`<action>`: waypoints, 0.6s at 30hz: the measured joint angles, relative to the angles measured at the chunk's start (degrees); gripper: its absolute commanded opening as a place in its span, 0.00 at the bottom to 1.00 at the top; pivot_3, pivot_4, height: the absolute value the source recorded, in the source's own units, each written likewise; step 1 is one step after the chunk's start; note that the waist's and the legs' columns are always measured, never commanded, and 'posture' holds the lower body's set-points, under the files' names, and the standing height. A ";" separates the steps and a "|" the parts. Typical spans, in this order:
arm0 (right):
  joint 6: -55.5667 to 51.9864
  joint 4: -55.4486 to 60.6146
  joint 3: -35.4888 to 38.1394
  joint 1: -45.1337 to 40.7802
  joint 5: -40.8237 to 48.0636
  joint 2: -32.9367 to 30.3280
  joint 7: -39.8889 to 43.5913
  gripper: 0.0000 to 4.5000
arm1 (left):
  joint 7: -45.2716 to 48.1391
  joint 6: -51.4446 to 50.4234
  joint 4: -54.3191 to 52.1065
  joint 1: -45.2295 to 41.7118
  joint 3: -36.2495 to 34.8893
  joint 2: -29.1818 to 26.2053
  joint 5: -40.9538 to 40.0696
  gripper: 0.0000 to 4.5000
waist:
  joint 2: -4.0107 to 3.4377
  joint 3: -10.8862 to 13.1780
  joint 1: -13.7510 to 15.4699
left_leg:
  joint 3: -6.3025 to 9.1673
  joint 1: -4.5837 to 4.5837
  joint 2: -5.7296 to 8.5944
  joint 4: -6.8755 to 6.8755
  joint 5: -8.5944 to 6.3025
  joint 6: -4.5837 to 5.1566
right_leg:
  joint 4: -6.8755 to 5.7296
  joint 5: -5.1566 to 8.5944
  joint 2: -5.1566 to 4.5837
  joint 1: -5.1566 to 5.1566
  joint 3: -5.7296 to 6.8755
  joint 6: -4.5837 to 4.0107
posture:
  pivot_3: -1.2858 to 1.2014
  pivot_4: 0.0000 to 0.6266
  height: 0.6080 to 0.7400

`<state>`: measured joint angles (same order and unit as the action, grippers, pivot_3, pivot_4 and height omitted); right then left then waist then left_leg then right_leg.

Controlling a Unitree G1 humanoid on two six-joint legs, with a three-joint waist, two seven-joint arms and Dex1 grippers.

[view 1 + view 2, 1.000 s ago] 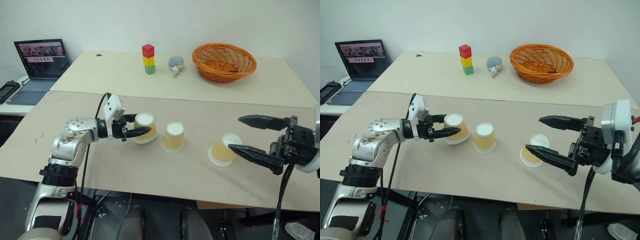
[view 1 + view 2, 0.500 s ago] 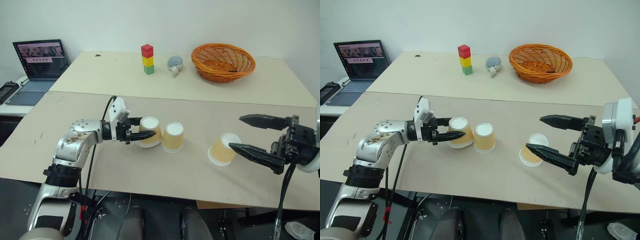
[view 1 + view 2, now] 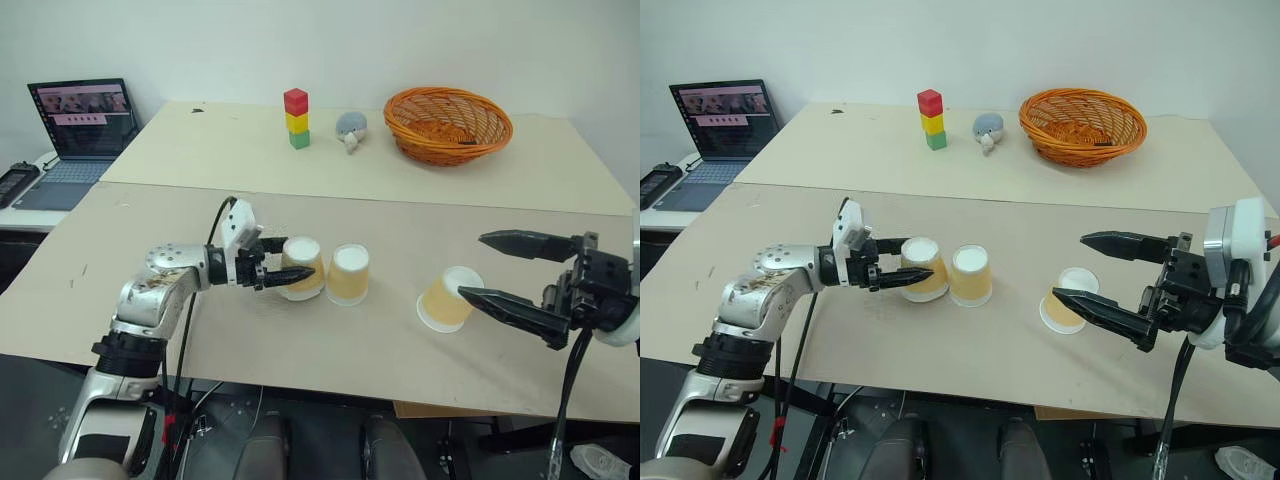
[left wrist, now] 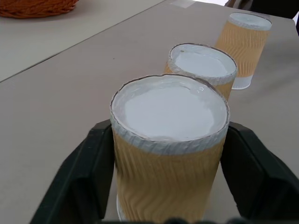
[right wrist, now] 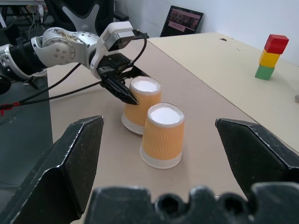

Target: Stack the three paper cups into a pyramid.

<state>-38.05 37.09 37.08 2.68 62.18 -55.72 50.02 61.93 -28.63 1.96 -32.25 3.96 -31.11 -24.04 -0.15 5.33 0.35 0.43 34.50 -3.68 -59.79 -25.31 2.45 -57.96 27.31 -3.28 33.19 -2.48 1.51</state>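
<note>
Three yellow-orange paper cups stand upside down on the near table. My left gripper [image 3: 296, 257] is opening around the left cup [image 3: 302, 249], with one black finger [image 4: 88, 172] on each side of its ribbed wall. This cup is upright, right beside the middle cup [image 3: 347, 275], and the two are touching or nearly so. The third cup [image 3: 445, 298] stands apart to the right, upright. My right gripper [image 3: 472, 266] hangs wide open just right of it, its lower fingertip well above the cup. No cup sits on top of another.
On the far table are a red-yellow-green block tower [image 3: 297, 118], a small grey toy [image 3: 351, 127] and an orange wicker basket [image 3: 448, 124]. A laptop [image 3: 75, 128] sits on a desk at the far left. The near table's front edge [image 3: 330, 385] lies just below the cups.
My left gripper has carried its cup to the right, up against the middle cup, and the cup has gone from tilted to upright. The right arm and the third cup have not moved.
</note>
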 measured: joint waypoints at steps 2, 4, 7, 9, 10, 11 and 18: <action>0.00 -0.03 0.01 0.00 0.00 -0.01 0.00 1.00 | -0.74 0.72 -0.01 0.00 0.12 0.01 1.21 0.98 | 0.00 0.00 0.00 | 0.00 0.00 0.00 0.00 0.00 0.00 | 0.00 0.00 0.00 0.00 0.00 0.00 | 0.52 0.24 0.23; 0.00 -0.08 0.02 0.00 0.00 -0.02 0.02 1.00 | -1.08 1.02 -0.01 0.00 0.20 0.11 1.45 0.98 | 0.00 0.00 0.01 | 0.00 0.00 0.00 0.00 0.00 0.00 | 0.00 0.00 0.00 0.00 0.00 0.00 | 0.52 0.24 0.23; 0.00 -0.27 0.02 0.00 0.01 -0.21 0.08 1.00 | -2.31 0.99 -0.02 0.00 -0.21 0.51 1.40 0.98 | 0.01 0.00 0.00 | 0.00 0.00 0.00 0.00 0.00 0.00 | -0.01 0.00 0.00 0.01 0.00 0.00 | 0.52 0.24 0.23; 0.00 -0.44 0.02 0.00 0.01 -0.33 0.20 1.00 | -3.06 0.88 -0.14 -0.04 -1.09 0.51 1.08 0.98 | 0.01 0.00 -0.01 | 0.00 0.00 -0.01 0.00 0.00 0.00 | -0.02 0.00 0.00 0.01 0.00 0.00 | 0.52 0.24 0.23; 0.00 -0.49 0.03 0.00 0.01 -0.34 0.35 1.00 | -3.56 0.68 -0.52 -0.20 -2.06 0.51 0.35 0.98 | 0.01 0.01 -0.03 | 0.00 0.00 -0.01 0.00 0.00 0.00 | -0.02 0.00 0.00 0.01 -0.01 0.00 | 0.52 0.24 0.23; 0.00 -0.51 0.03 0.00 0.00 -0.36 0.44 1.00 | -3.86 0.34 -0.86 -0.45 -2.66 0.51 -0.18 0.98 | 0.02 0.02 -0.02 | 0.00 0.01 -0.02 0.00 0.00 0.00 | -0.02 0.00 0.00 0.02 0.00 0.00 | 0.52 0.24 0.23; 0.00 -1.95 0.07 0.02 -0.16 -0.55 1.57 1.00 | -9.79 -13.19 -6.30 -11.82 -14.72 -0.40 -15.71 0.98 | 0.06 0.11 0.06 | 0.01 0.01 0.01 -0.01 0.01 -0.01 | -0.03 0.02 -0.03 -0.01 -0.01 0.04 | 0.52 0.24 0.23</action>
<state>-38.05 35.14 37.15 2.70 62.02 -56.28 51.59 52.14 -41.82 -4.35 -44.07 -10.76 -31.51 -39.75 -0.09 5.44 0.41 0.43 34.51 -3.66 -59.80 -25.30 2.44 -58.00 27.32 -3.31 33.18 -2.49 1.55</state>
